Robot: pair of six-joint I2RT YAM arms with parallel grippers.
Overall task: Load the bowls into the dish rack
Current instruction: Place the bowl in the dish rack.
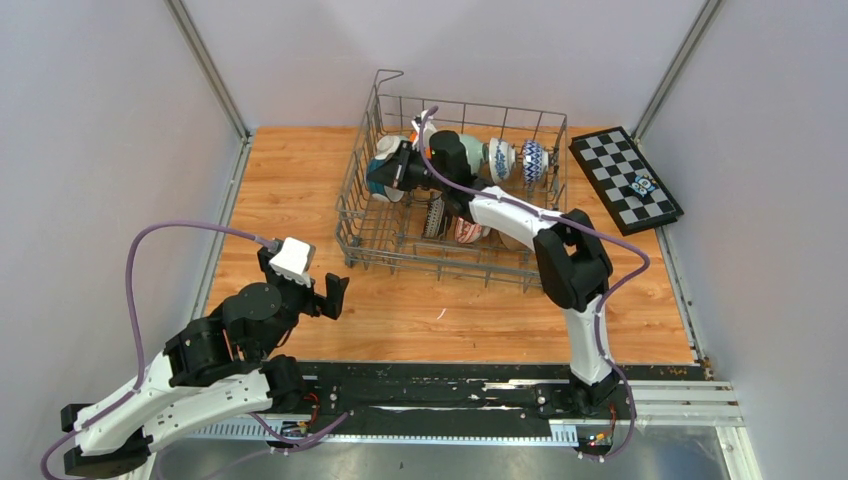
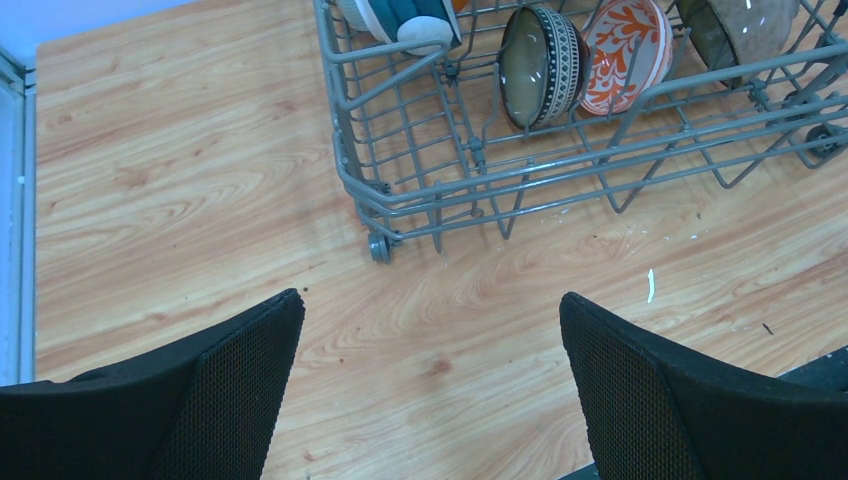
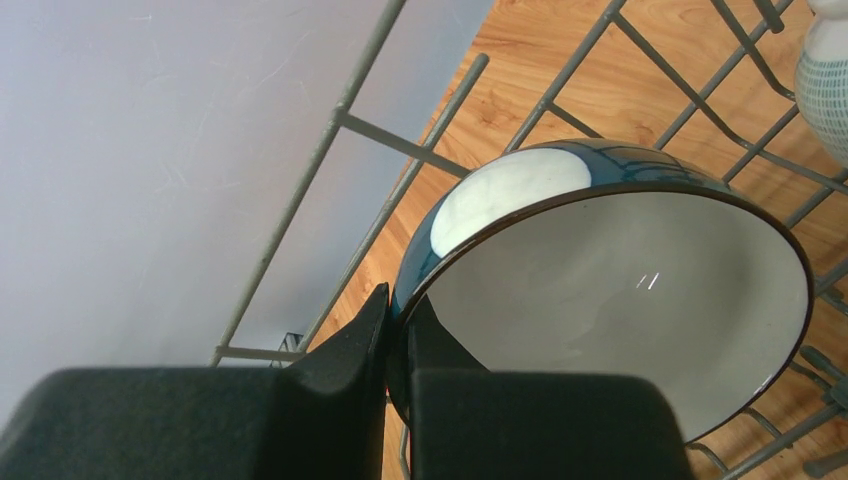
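My right gripper [image 1: 397,170] reaches into the far left corner of the grey wire dish rack [image 1: 430,262]. It is shut on the rim of a dark blue bowl [image 3: 620,300] with a pale inside, one finger outside the rim and one inside. The bowl is tilted on edge among the rack wires [image 3: 400,145]. Other bowls stand in the rack: a dark-rimmed beige one [image 2: 545,65], a red-white patterned one [image 2: 625,40] and a blue-white patterned one [image 1: 533,160]. My left gripper [image 2: 430,310] hovers open over bare table, in front of the rack's near left corner [image 2: 380,190].
A black-and-white chequered board [image 1: 625,180] lies to the right of the rack with a small object [image 1: 642,185] on it. Grey walls close in the wooden table [image 1: 290,190] on three sides. A pale bowl with teal marks [image 3: 825,80] stands close to the held bowl.
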